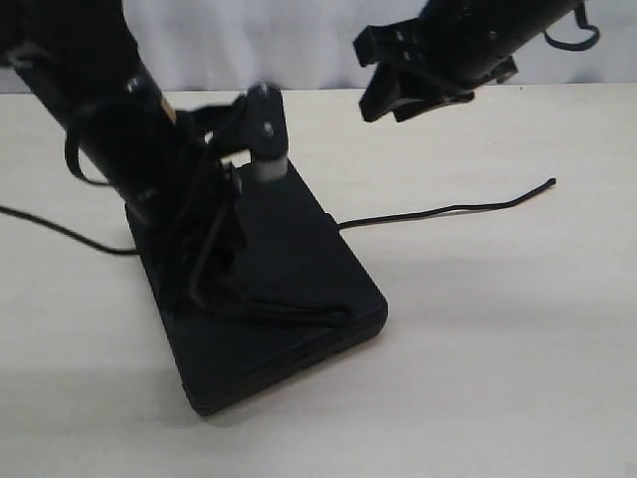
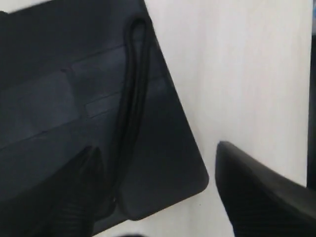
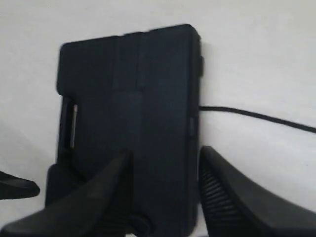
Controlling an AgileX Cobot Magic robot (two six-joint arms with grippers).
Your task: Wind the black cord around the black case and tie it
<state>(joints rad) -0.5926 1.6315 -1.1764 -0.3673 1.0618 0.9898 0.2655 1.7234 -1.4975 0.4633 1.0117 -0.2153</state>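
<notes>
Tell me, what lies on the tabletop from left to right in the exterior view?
cord trailing in from the left edge → case lying flat in the middle → the cord again, its other stretch coming out from the case's right side and running off to a free tip on the right.

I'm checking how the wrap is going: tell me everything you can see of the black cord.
Thin, limp, matte black cord, rope-like. Strands lie across the black case lid, doubled in the left wrist view, slanting toward its near corner. One end trails right over the table, another stretch trails left. No knot shows.
</notes>
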